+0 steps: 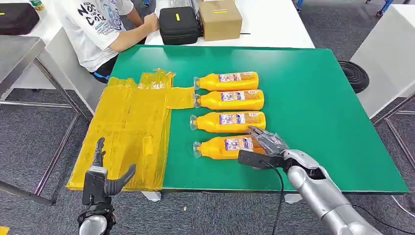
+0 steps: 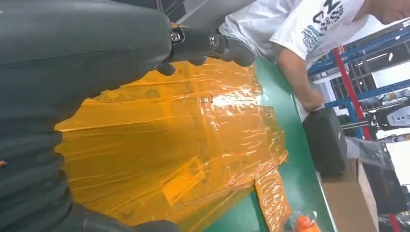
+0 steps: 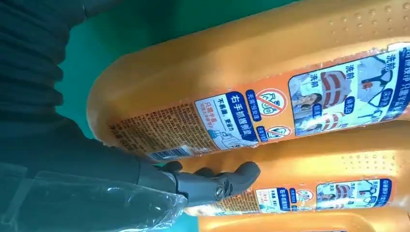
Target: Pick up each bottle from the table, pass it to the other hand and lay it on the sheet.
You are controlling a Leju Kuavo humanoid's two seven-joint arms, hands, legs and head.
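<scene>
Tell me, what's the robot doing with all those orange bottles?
It is starting to move them. Four orange bottles lie in a row on the green table. The right hand is over the nearest bottle, fingers reaching around it; whether it grips yet is unclear. The left hand waits open by the yellow plastic sheet, which has no bottles on it. A person sits at the far side.

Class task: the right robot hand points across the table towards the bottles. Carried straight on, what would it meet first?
Probably the nearest bottle: the right robot hand is already at its base end; contact is unclear.
</scene>
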